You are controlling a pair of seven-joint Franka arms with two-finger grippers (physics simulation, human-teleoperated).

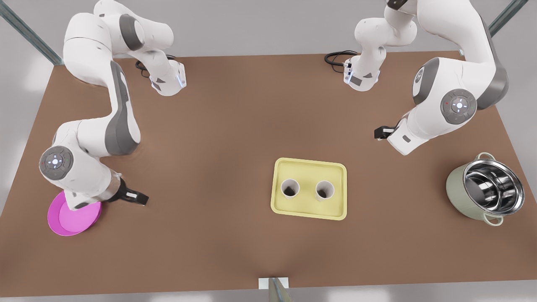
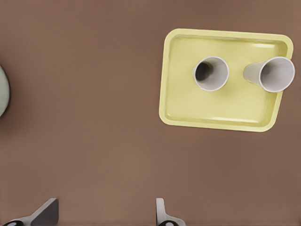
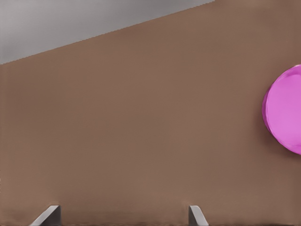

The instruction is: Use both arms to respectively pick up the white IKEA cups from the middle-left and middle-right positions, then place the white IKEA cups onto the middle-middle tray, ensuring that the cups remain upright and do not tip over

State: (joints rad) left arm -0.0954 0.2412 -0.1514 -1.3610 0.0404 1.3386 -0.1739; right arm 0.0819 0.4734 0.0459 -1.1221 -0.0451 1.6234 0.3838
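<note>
Both white cups (image 1: 290, 188) stand upright on the tray (image 1: 309, 212); you only hold clear: left pincer (image 1: 382, 133) and right pincer (image 1: 133, 195), well away from the tray, gape empty.

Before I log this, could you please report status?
Left gripper open, empty, near pot; right gripper open, empty, beside magenta bowl. Both white cups upright on yellow tray, apart. Nothing obstructing.

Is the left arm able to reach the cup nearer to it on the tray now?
Probably yes. The left gripper hangs open over bare table, and nothing stands between it and that upright cup on the tray. The pot sits off to the other side.
</note>
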